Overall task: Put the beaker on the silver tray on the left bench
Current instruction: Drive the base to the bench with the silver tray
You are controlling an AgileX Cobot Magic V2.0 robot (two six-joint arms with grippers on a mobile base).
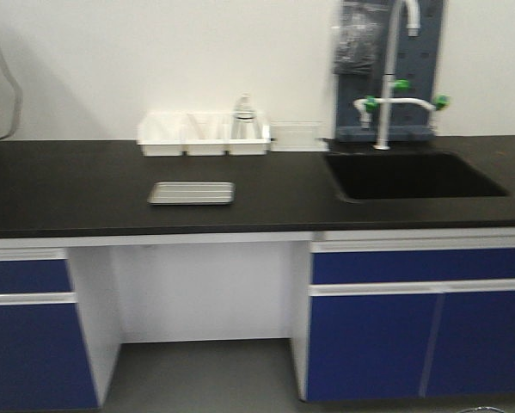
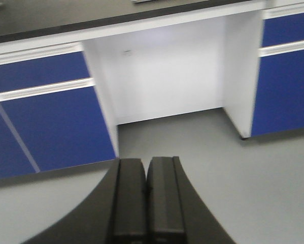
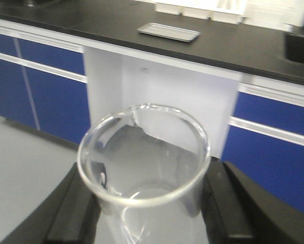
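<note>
Right jaws: black, closed on the beaker [image 3: 144, 168], a clear glass cylinder with a pouring lip, upright above the floor.
Left jaws: black, pressed together, holding nothing.
Floor [image 2: 253, 183]: smooth grey.
Cabinets [image 1: 412, 335]: blue doors, white frames.
Counter [image 1: 68, 185]: flat matte black.
Tray [image 1: 191, 193]: shallow shiny metal rectangle with rounded corners, on the counter, well apart from the beaker.
Behind: white bins [image 1: 204, 138], recessed black sink [image 1: 412, 176], plain white wall [image 1: 111, 60].
</note>
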